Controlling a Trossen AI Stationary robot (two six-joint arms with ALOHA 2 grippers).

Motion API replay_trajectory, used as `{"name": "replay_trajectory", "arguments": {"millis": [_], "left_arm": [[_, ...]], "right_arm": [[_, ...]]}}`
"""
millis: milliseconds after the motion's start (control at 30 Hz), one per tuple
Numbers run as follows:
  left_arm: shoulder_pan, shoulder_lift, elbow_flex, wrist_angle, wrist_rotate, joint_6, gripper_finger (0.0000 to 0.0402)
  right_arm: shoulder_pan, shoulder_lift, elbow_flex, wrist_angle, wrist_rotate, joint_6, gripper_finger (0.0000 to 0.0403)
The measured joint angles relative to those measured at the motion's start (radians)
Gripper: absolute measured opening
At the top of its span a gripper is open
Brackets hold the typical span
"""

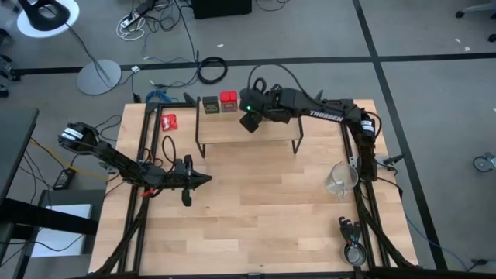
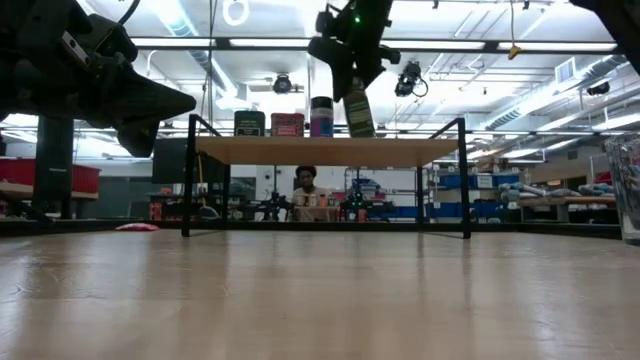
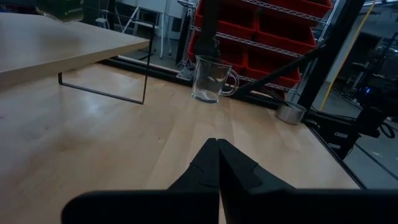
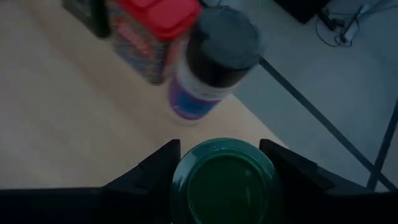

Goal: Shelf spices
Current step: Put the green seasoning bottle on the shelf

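Low view | right hand (image 2: 350,85) grips green jar (image 2: 359,112); above shelf (image 2: 330,151)

Shelf (image 1: 256,130) left end: full, olive tin (image 1: 210,105), red tin (image 1: 228,101) and dark jar (image 2: 321,116) stand together.
Shelf right side: bare.
Counter (image 1: 256,201) middle: wide open.
Counter right edge: glass cup (image 1: 342,180) in the way.

The shelf (image 1: 248,128) stands at the far side of the table (image 1: 256,201), near the middle. On its top, toward the left end, two tins (image 1: 219,103) sit side by side, with a jar (image 2: 321,116) just to their right. A second jar (image 2: 359,112) hangs tilted above the plank beside that one, between the fingers of the right gripper (image 4: 219,165) (whether it touches the plank cannot be told). A packet (image 1: 169,121) lies on the table left of the shelf. A glass mug (image 1: 342,179) stands near the table's right edge, a small metal cup (image 1: 355,254) nearer the front. The left gripper (image 1: 203,180) hovers in front of the shelf's left end.
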Motion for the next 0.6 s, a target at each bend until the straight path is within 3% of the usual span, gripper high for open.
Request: {"name": "replay_trajectory", "arguments": {"millis": [600], "left_arm": [[0.000, 0.000, 0.000, -0.004, 0.000, 0.000, 0.0001]], "right_arm": [[-0.163, -0.011, -0.001, 0.015, -0.057, -0.039, 0.0200]]}}
